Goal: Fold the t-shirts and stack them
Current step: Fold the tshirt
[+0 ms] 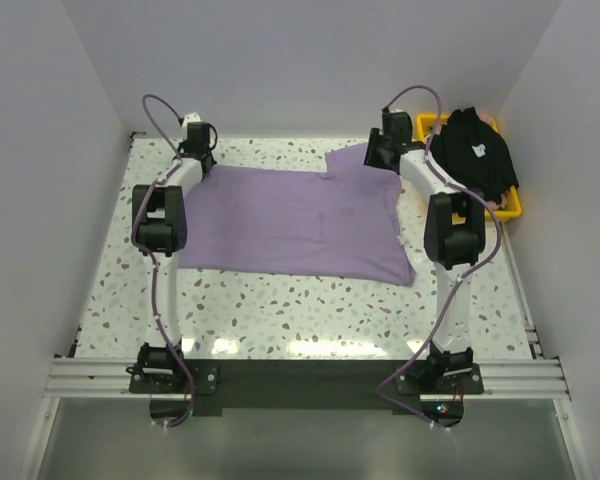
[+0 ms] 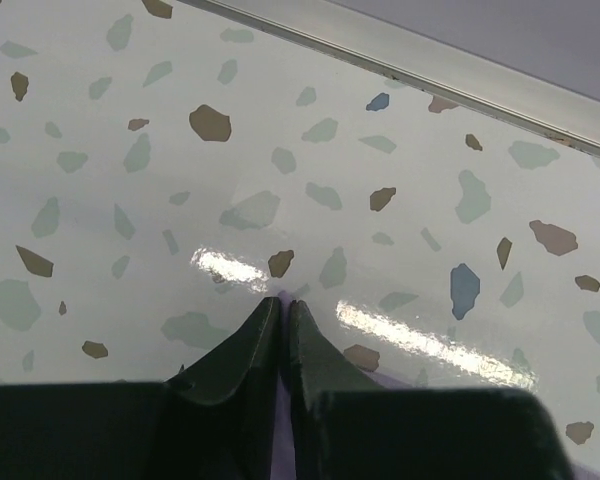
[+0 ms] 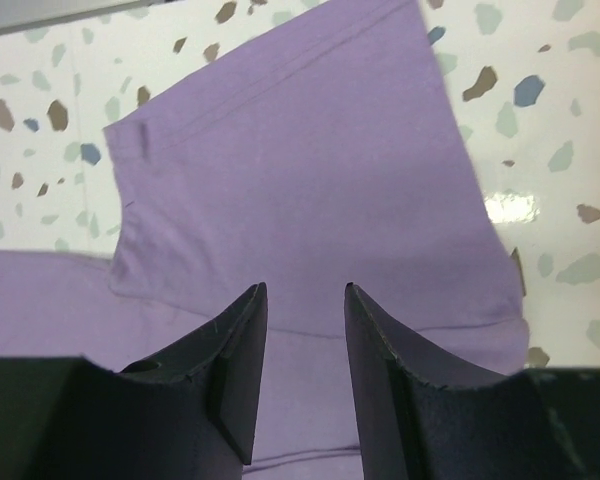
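Note:
The lavender-purple t-shirt [image 1: 290, 215] lies spread flat across the middle of the table, with one sleeve [image 3: 300, 150] sticking out at its far right. My left gripper [image 1: 198, 158] is at the shirt's far left corner; in the left wrist view its jaws [image 2: 283, 303] are shut, with a thin strip of purple cloth [image 2: 283, 420] pinched between them. My right gripper [image 1: 378, 155] is open and empty, with the fingers [image 3: 305, 290] just above the cloth where the sleeve meets the body. The black t-shirt [image 1: 475, 150] with a small white mark is heaped in the basket.
The yellow plastic basket [image 1: 510, 212] stands at the far right against the wall. The speckled table [image 1: 280, 310] shows bare in front of the shirt. White walls close in the left, right and back sides, and a metal rail [image 2: 460, 75] runs along the far edge.

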### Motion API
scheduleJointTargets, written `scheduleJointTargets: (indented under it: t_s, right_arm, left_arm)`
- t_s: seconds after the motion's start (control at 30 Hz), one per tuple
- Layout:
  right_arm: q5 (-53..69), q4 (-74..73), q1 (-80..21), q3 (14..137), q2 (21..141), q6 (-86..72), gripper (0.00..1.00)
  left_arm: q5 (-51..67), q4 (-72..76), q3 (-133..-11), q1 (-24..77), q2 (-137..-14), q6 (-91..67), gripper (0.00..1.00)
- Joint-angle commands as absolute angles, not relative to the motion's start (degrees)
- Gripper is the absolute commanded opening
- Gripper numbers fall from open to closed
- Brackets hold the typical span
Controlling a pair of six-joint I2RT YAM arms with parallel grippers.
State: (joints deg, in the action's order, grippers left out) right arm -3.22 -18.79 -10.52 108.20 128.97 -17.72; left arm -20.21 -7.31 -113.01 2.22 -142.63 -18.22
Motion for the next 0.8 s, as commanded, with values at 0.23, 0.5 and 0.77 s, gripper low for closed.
scheduleJointTargets:
  t_s: [0.23, 0.5, 0.77]
  right_arm:
    - [-7.1, -21.2, -7.0, 123.4, 138.9, -17.2, 0.47]
    - [-9.7, -23.2, -6.2, 135.3, 148.6, -17.8, 0.52]
    - [-9.0, -22.5, -6.2, 137.9, 152.7, -19.9, 0.52]
  left_arm:
    - [-21.8, -3.9, -110.7, 0.5, -138.7, -17.2, 0.0]
    - [-20.6, -2.5, -108.9, 0.5, -137.7, -17.6, 0.0]
    - [-19.6, -1.5, -107.8, 0.5, -136.5, -17.8, 0.0]
